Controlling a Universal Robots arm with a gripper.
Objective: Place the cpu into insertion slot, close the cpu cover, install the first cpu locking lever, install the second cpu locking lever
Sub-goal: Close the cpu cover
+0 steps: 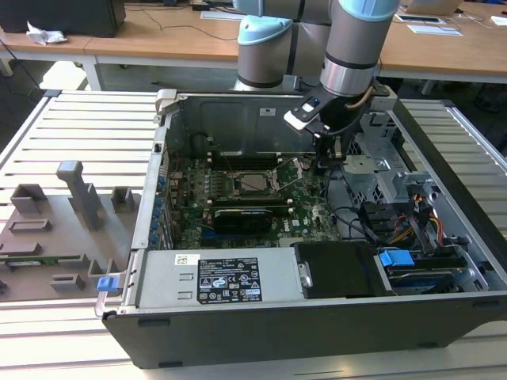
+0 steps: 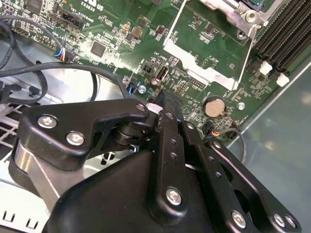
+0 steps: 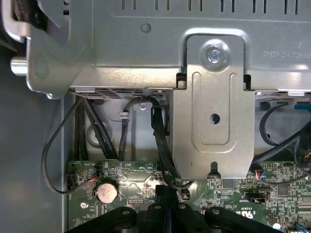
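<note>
In the exterior view my gripper (image 1: 323, 168) reaches down into the open computer case, just to the exterior view's right of the insertion slot (image 1: 252, 184). A grey square fills that dark frame; I cannot tell whether it is the cpu. Between slot and gripper the thin silver cpu cover (image 1: 291, 169) stands raised. In the second wrist view the cover (image 2: 194, 63) is a windowed metal frame with green board visible through it, just beyond my gripper (image 2: 163, 97). The black fingers are pressed together with nothing between them, low over the board edge in the first wrist view (image 3: 166, 190).
A coin battery (image 2: 214, 106) and black cables (image 3: 160, 141) lie close to the fingertips. A grey metal bracket (image 3: 214, 107) rises beside them. Memory slots (image 2: 286, 34), a long black block (image 1: 249, 215), the power supply (image 1: 214, 281) and the drive bay (image 1: 337, 269) surround the slot.
</note>
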